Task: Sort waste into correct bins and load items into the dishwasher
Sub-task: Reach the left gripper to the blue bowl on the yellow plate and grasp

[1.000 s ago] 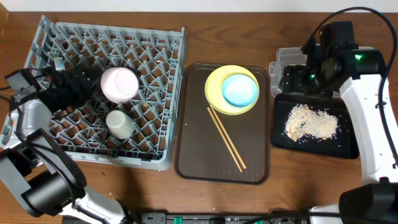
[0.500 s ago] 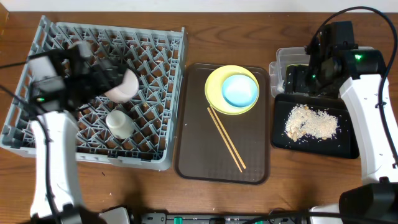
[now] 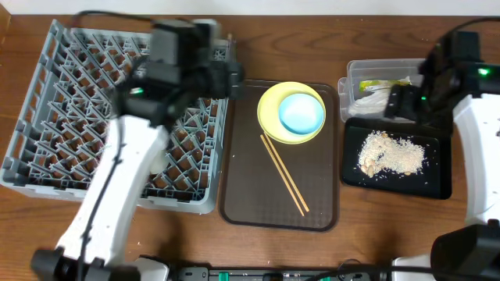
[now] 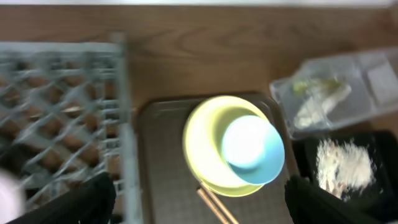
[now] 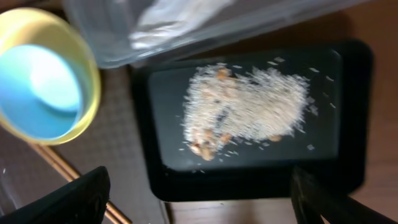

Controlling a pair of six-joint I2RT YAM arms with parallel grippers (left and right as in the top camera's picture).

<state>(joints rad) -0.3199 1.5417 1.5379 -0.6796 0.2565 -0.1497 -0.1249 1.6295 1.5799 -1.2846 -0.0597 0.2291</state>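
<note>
The grey dish rack (image 3: 70,117) fills the left side. My left gripper (image 3: 225,74) hangs open and empty over the rack's far right corner, and the left wrist view (image 4: 202,202) looks onto the pale yellow plate (image 3: 269,117) with the light blue bowl (image 3: 301,113) in it. Two chopsticks (image 3: 283,173) lie beside them. The clear tub (image 3: 355,74) holds the green-and-yellow wrapper (image 3: 380,83) and white paper (image 3: 370,98). Food scraps (image 3: 391,152) lie in the black tray (image 3: 433,183). My right gripper (image 3: 400,101) is open and empty above the tub and tray edge (image 5: 202,205). The white bowl is hidden under my left arm.
The plate, blue bowl and chopsticks rest on a dark brown serving tray (image 3: 242,187) between the rack and the bins. The tub stands directly behind the black tray at the right. Bare wooden tabletop (image 3: 375,226) runs along the front.
My left arm has swung from the rack's left side across to its far right corner. My right gripper has drawn back to the right, uncovering the wrapper and paper in the tub.
</note>
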